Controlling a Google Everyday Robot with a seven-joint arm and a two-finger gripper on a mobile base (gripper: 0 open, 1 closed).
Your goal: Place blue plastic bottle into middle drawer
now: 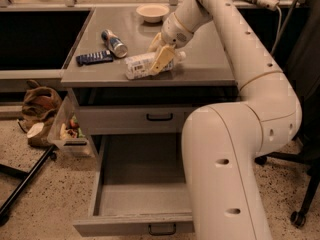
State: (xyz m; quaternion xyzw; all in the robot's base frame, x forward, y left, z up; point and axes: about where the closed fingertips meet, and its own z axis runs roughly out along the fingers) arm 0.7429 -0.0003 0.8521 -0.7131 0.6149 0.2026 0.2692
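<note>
Lab-like workroom: grey drawer cabinet (pixel 212 66), speckled floor (pixel 50 199), rolling chair (pixel 306 199); gripper (pixel 162 59) over cabinet top.

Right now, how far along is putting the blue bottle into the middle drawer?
Done: the drawer already stands open, its floor bare. In hand: the tool is at the bottle, which lies on the countertop. Left: lifting it and lowering it into the drawer.

The blue plastic bottle (pixel 140 65) lies on its side near the front edge of the grey surface, white cap to the right, pale label facing up (clear plastic showing at its base). The gripper (pixel 159 54) straddles its middle, fingers clasping it. Below, the middle drawer (pixel 134 225) is pulled fully out, its plain grey floor bare.
</note>
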